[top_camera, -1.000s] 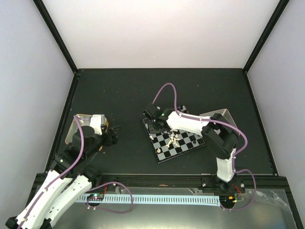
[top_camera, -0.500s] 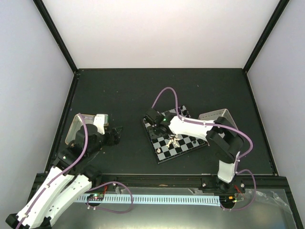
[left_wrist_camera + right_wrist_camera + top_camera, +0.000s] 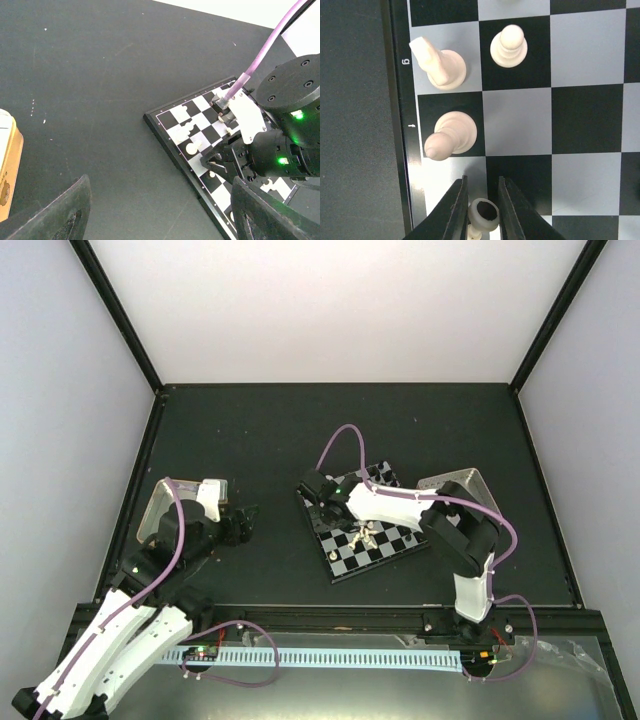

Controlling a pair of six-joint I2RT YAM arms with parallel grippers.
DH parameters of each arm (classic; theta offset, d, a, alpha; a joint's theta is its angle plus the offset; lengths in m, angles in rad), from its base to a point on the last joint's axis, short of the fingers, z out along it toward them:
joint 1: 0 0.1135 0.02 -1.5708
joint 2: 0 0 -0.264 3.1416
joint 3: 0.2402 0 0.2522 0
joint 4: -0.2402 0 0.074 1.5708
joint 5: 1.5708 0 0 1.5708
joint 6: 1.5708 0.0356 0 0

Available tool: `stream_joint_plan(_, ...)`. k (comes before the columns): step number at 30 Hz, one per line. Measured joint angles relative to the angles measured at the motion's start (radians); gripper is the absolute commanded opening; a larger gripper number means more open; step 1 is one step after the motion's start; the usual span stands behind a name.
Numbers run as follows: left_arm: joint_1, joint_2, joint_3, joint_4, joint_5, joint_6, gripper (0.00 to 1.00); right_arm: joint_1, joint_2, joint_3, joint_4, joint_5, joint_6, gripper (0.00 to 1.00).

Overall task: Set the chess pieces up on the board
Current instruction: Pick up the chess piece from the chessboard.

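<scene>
**A:** From overhead, where is the board?

**B:** The board (image 3: 350, 558) lies on the dark bench (image 3: 260, 440). The right pincer (image 3: 322, 502) is down over its far left corner. The left pincer (image 3: 243, 521) is well apart from the board, which lies off to that pincer's right. A metal tray (image 3: 150, 515) is close on that pincer's other side.

**A:** And the left wrist camera?

**B:** The left pincer's two fingers (image 3: 55, 215) stand wide apart with only bare bench between them, so it holds nothing. The board's corner lies ahead of it and to the right. A few cream chess pieces (image 3: 191, 148) stand on the squares there. The black right pincer is lowered onto the board just beside them.

**A:** The right wrist camera?

**B:** The right pincer is drawn in narrow. A pale piece with a hollow top (image 3: 484, 212) is pinched between its pads at the board's edge. Just ahead of the fingertips stands a bishop (image 3: 449, 136) on a black square. Farther ahead is a knight (image 3: 440, 65) on a pale square. A pawn (image 3: 509, 47) stands on the black square to the knight's right. All three are apart from the pincer.
</scene>
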State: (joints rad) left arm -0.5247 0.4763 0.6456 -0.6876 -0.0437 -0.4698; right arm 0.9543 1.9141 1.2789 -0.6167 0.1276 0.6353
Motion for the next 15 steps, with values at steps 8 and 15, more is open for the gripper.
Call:
stream_joint_plan(8, 0.0, 0.0, 0.0, 0.0, 0.003, 0.003, 0.77, 0.025, 0.0, 0.0, -0.011, 0.033, 0.053, 0.26)
stream_joint_plan(15, 0.0, 0.0, 0.0, 0.0, 0.004, 0.005, 0.78, 0.053, 0.001, 0.0, -0.022, 0.071, 0.112, 0.15)
